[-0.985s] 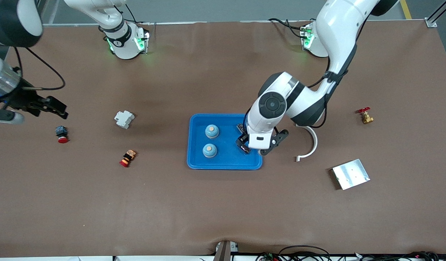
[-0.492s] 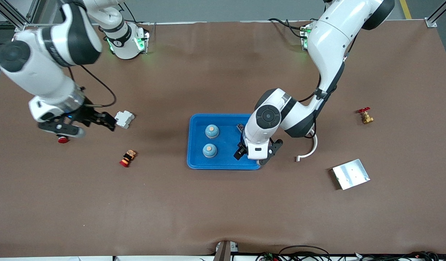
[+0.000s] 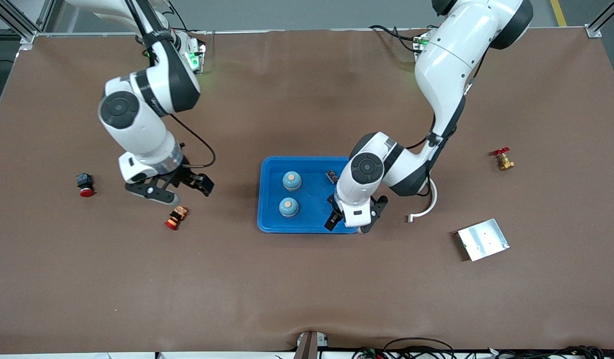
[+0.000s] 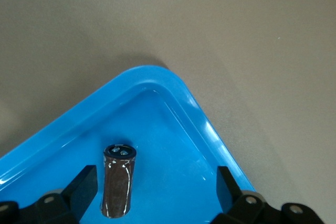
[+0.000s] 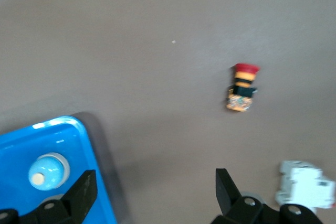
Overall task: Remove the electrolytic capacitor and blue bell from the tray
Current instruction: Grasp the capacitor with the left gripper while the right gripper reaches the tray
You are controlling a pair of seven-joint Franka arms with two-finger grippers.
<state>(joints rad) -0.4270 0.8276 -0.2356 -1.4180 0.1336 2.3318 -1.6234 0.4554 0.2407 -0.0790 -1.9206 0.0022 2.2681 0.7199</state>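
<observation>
Right hand [image 3: 179,187] swung inward; capacitor [image 4: 118,181] shows no lettering.

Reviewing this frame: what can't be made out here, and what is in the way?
- Front view: the capacitor is not hidden by the left end effector. The left wrist view shows it too, lying on its side in the blue tray.
- Front view: the white breaker is covered by the right arm. It shows only in the right wrist view, beside the open right end effector.
- Front view: the small dark part in the tray is the capacitor.
</observation>
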